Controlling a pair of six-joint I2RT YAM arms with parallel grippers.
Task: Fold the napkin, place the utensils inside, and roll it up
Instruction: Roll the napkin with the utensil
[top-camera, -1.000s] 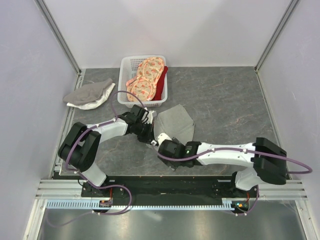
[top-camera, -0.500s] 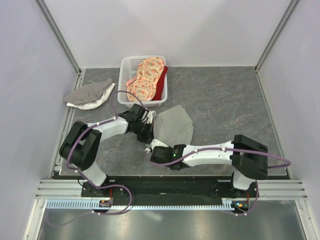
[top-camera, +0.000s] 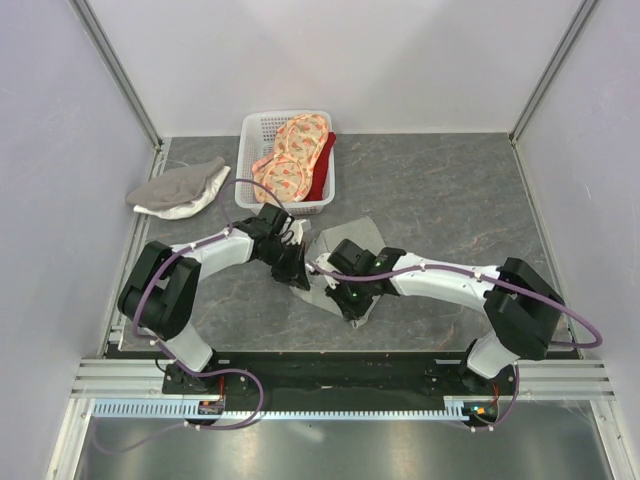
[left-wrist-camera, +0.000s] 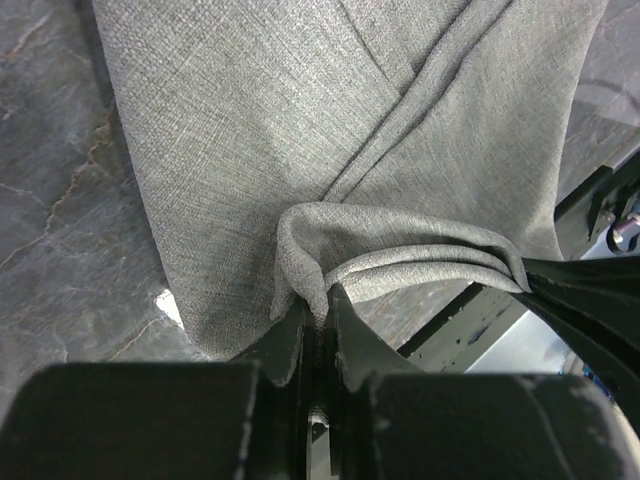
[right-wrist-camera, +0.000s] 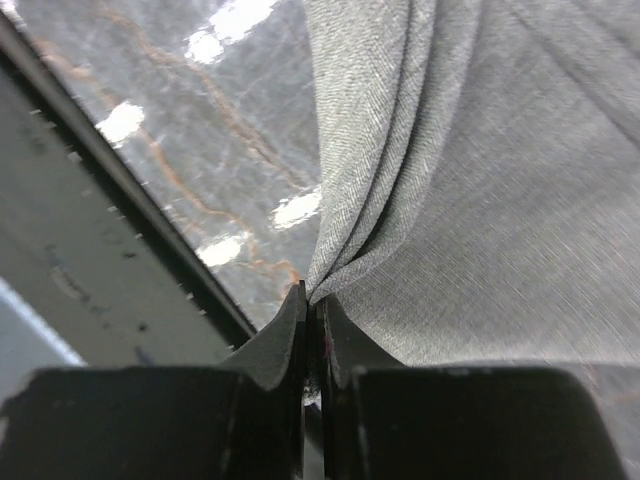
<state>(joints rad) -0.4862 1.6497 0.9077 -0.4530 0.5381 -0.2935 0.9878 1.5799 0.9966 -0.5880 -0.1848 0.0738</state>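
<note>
The grey-green napkin (top-camera: 338, 240) lies mid-table, partly under my right arm. In the left wrist view the napkin (left-wrist-camera: 250, 130) spreads away from me, and my left gripper (left-wrist-camera: 317, 300) is shut on a bunched fold of it. In the right wrist view my right gripper (right-wrist-camera: 313, 305) is shut on a pinched edge of the napkin (right-wrist-camera: 500, 200), just above the table. From above, the left gripper (top-camera: 296, 272) holds the cloth's left side and the right gripper (top-camera: 354, 308) its near corner. The utensils are out of view.
A white basket (top-camera: 249, 150) at the back holds orange-pink patterned cloths (top-camera: 290, 160) and a red one. A smaller grey-and-white cloth (top-camera: 180, 187) lies at the far left. The black base rail (top-camera: 340, 365) runs along the near edge, close in front of the right gripper.
My right gripper has shut on the napkin's near edge, and its arm has swung over the cloth. The napkin now reaches further toward the near edge. The left gripper keeps its hold.
</note>
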